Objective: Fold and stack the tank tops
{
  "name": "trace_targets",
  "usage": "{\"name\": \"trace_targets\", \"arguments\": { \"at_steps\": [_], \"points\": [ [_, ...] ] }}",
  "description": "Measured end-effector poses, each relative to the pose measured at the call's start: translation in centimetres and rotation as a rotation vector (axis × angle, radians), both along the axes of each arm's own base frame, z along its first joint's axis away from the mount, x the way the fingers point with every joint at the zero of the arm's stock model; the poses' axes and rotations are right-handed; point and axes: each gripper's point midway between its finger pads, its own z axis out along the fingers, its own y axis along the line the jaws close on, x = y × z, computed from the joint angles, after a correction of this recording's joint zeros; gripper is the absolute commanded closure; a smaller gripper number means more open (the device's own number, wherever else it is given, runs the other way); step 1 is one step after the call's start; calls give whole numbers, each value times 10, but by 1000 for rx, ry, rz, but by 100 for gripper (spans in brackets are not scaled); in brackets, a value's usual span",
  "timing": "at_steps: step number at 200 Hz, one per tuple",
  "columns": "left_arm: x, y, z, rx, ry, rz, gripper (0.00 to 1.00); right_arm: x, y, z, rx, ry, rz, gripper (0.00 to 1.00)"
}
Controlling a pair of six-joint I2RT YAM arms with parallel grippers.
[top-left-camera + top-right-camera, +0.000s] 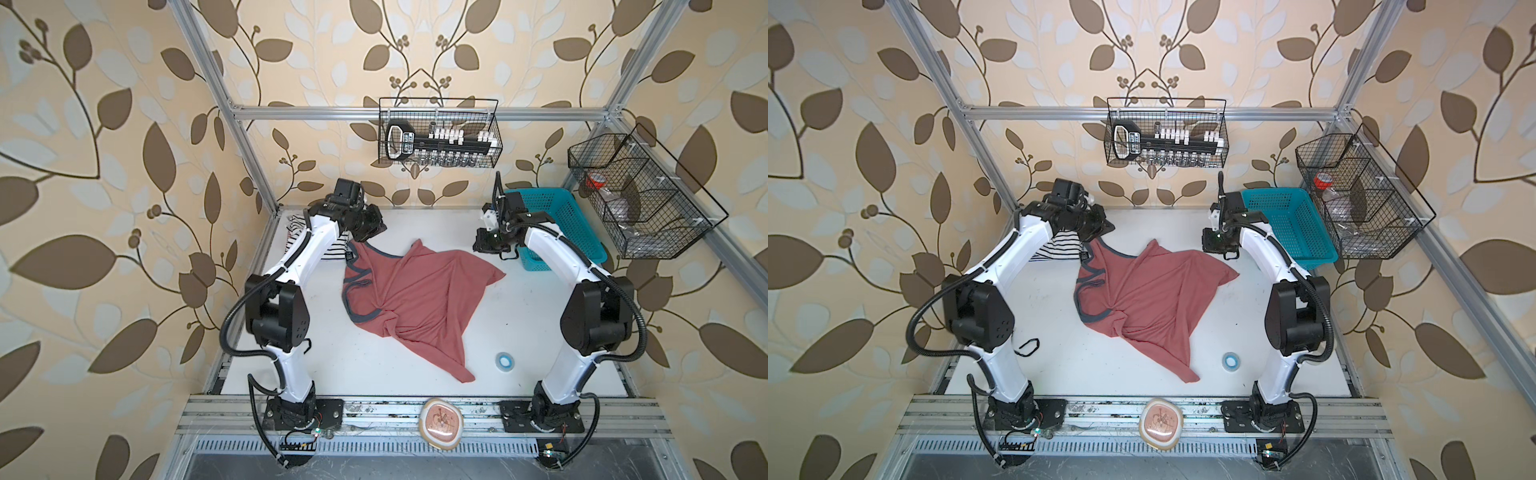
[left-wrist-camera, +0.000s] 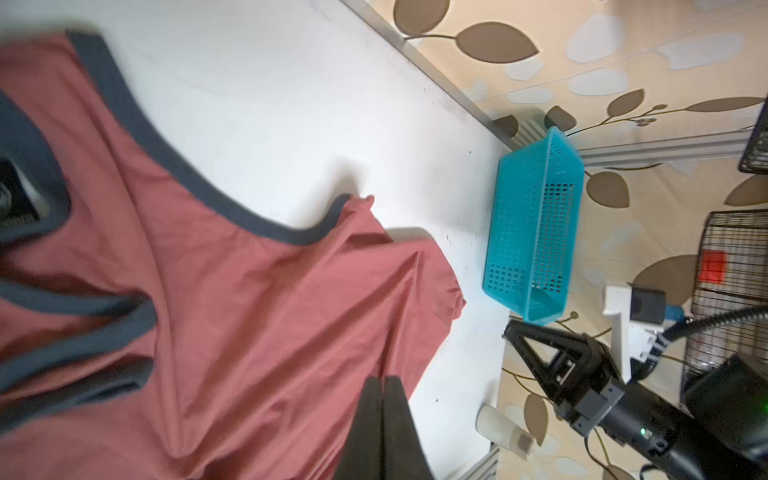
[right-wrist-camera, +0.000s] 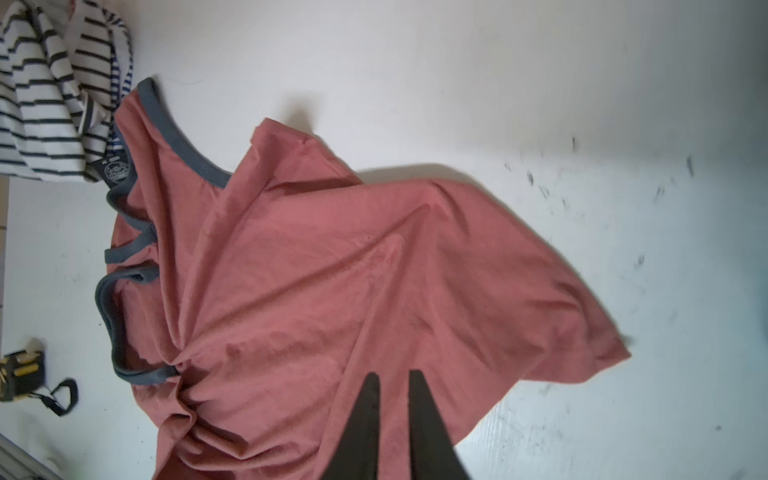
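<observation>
Leaf-patterned wallpaper backs a white desk [image 1: 540, 332] framed in aluminium rails. A dusty red tank top [image 1: 419, 299] with grey-blue trim lies rumpled and unfolded across the middle of the desk. Its straps point toward the far left corner, where they meet a bunched black-and-white striped top [image 1: 332, 249] that is partly hidden under the left arm.

The left hand [image 2: 382, 380] is above the strap end of the red top. Its fingers are pressed together with nothing between them, and I cannot tell whether it touches the cloth. The right hand [image 3: 395, 374] hangs just beside a teal basket [image 1: 540, 191] at the far right, clear of the red top's nearest corner. Its fingers are drawn almost together, leaving only a thin slit, and it holds nothing.

A blue tape roll [image 1: 505, 359] lies on the desk near the right arm's base.
</observation>
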Motion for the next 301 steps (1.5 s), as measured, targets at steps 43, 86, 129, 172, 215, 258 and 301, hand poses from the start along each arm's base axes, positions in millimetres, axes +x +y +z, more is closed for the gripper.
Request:
{"name": "trace_targets", "arguments": {
  "at_steps": [43,86,129,172,215,258,301],
  "points": [
    [56,4,-115,176,177,-38,100,-36,-24,-74,-67,191,-58,100],
    [34,24,-200,294,391,-70,100,-31,-30,-94,-98,210,-88,99],
    [34,38,-204,301,395,-50,100,-23,-34,-128,-118,267,-115,93],
    [22,49,-205,269,400,-12,100,9,-39,-131,-157,270,-131,95],
    [-1,60,-208,240,421,42,100,50,-51,-129,-171,272,-151,100],
    [-1,63,-207,197,425,79,100,94,-61,-127,-171,250,-156,100],
    [7,64,-206,172,450,107,100,121,-62,-126,-152,215,-153,100]
  ]
}}
